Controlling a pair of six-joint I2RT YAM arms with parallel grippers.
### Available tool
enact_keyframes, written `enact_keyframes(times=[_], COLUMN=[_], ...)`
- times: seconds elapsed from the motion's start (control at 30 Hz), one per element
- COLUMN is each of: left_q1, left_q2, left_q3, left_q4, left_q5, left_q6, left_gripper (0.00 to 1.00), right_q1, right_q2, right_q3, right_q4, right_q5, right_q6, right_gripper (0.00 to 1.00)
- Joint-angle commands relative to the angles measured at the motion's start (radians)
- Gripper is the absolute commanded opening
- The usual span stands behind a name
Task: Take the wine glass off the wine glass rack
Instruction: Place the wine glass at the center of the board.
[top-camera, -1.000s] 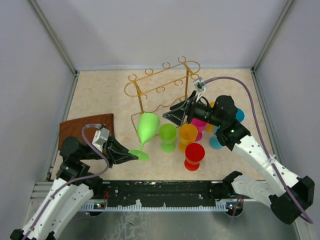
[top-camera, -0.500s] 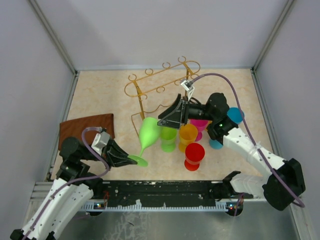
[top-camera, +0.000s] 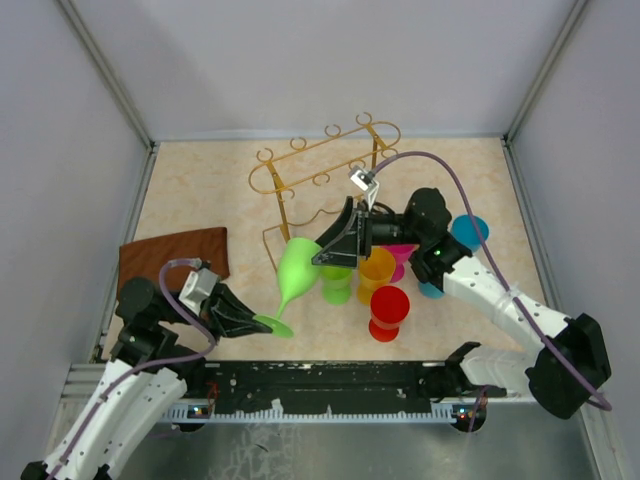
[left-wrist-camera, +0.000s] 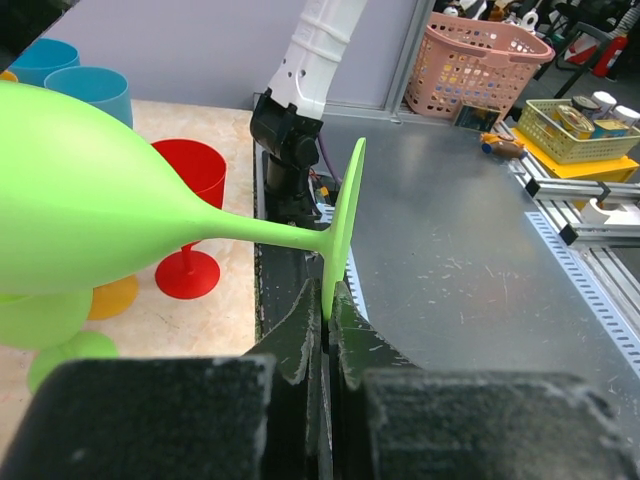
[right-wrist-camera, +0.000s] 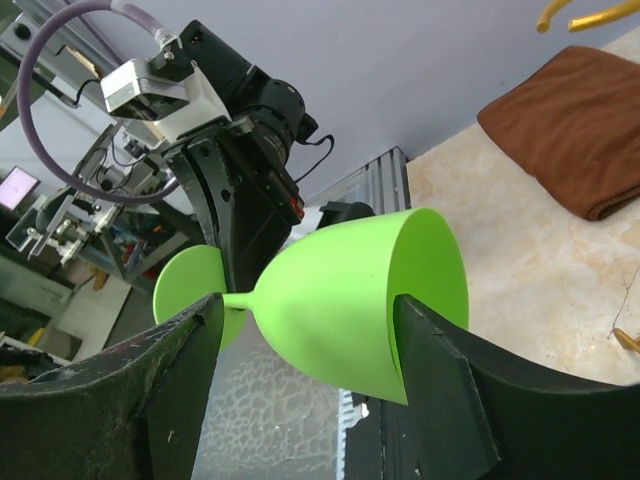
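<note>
Over marbled tabletop (top-camera: 200, 190), left end effector (top-camera: 260, 318) clamps wine glass (top-camera: 297, 265); right end effector (top-camera: 323, 254) gapes.

The rack (top-camera: 322, 165) stood at the tabletop's (top-camera: 200, 190) back. Before it the glass (top-camera: 296, 265) tilted between the left pincer (top-camera: 262, 318) at its foot and the right pincer (top-camera: 325, 250) around its bowl. Cups (top-camera: 378, 268) stood right, a cloth (top-camera: 172, 255) left.

Pale grey walls (top-camera: 320, 60) enclose a beige marbled tabletop (top-camera: 200, 190), with a metal post (top-camera: 107, 70) at upper left. The left wrist view shows a grey steel bench (left-wrist-camera: 470, 280) and a pink basket (left-wrist-camera: 480, 60) at its top.
</note>
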Motion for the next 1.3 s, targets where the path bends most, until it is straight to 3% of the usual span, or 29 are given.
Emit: enact_keyframes(times=[0.0,0.23,0.4,0.57,0.67,1.03,1.17,1.27], left_q1=[-0.006,-0.006,-0.006,-0.006,-0.006,-0.006,-0.006,-0.006], left_q2=[-0.024,-0.048,-0.048,-0.046,-0.055,-0.083,-0.081,-0.085], left_q3=[0.022,0.036,0.042,0.043,0.046,0.043,0.042,0.051], left_q4=[0.027,-0.022,-0.060,-0.074,-0.098,-0.126,-0.130,-0.150], left_q5=[0.017,0.020,0.008,-0.003,-0.034,-0.082,-0.095,-0.134], left_q6=[0.022,0.095,0.128,0.141,0.166,0.203,0.200,0.209], left_gripper=[0.00,0.00,0.00,0.00,0.05,0.15,0.25,0.44], right_q1=[0.013,0.035,0.053,0.059,0.059,0.059,0.061,0.080], right_q2=[-0.002,0.008,-0.006,-0.010,-0.012,-0.046,-0.057,-0.080], right_q3=[0.029,0.025,-0.005,-0.026,-0.026,-0.019,-0.008,0.055], right_q4=[-0.015,0.038,0.193,0.289,0.290,0.174,0.108,-0.135], right_q5=[-0.021,-0.135,-0.177,-0.198,-0.200,-0.130,-0.092,0.025], right_q6=[-0.029,-0.014,0.049,0.098,0.095,-0.010,-0.056,-0.209], right_gripper=[0.65,0.49,0.38,0.13,0.00,0.00,0.00,0.00])
